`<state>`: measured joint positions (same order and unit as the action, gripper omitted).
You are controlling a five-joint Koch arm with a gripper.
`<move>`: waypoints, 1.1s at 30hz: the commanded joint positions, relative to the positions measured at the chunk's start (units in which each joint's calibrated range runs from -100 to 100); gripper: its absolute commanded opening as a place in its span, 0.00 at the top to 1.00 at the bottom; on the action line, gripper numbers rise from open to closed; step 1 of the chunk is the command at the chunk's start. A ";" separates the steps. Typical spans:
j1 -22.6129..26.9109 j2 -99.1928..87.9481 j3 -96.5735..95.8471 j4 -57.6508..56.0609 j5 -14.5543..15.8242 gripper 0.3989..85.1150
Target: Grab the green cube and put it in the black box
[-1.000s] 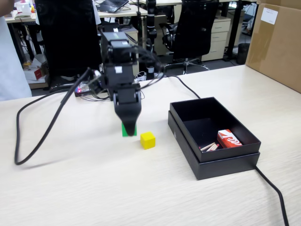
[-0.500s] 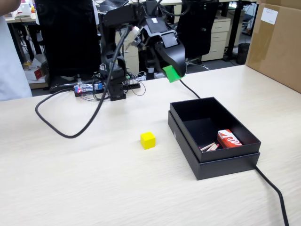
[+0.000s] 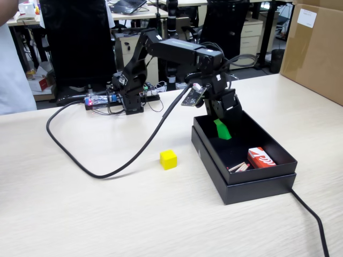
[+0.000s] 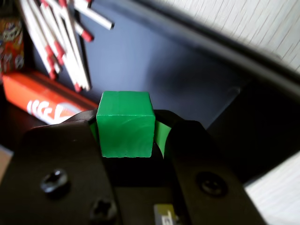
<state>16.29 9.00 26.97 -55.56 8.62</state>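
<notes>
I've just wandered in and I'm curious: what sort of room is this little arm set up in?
Probably an office or lab workspace: a pale wooden table, black office chairs and desks behind it, and a big cardboard box at the right of the fixed view.

From my fixed view, the yellow cube [image 3: 168, 159] lies on the table [image 3: 80, 214] left of the box [image 3: 257, 184], which contains matchsticks [image 3: 239, 167] and a carton [image 3: 261, 158].
</notes>
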 commanded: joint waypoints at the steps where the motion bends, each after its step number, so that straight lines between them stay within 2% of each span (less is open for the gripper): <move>1: -0.34 0.35 1.95 -0.04 0.05 0.99; 9: -0.68 3.91 1.13 -0.12 0.24 0.98; 11: -0.63 4.14 0.68 -0.12 0.24 0.88; 15: -0.63 3.80 -0.68 -0.12 0.59 0.81; 17: -0.54 3.80 -1.59 -0.12 0.49 0.67; 21: -0.29 1.85 -3.22 -0.12 0.44 0.53; 26: -0.39 -4.92 -4.13 -0.12 0.54 0.48; 33: -0.93 -24.54 -4.67 -0.12 1.17 0.49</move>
<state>15.56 -4.47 20.40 -55.48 9.65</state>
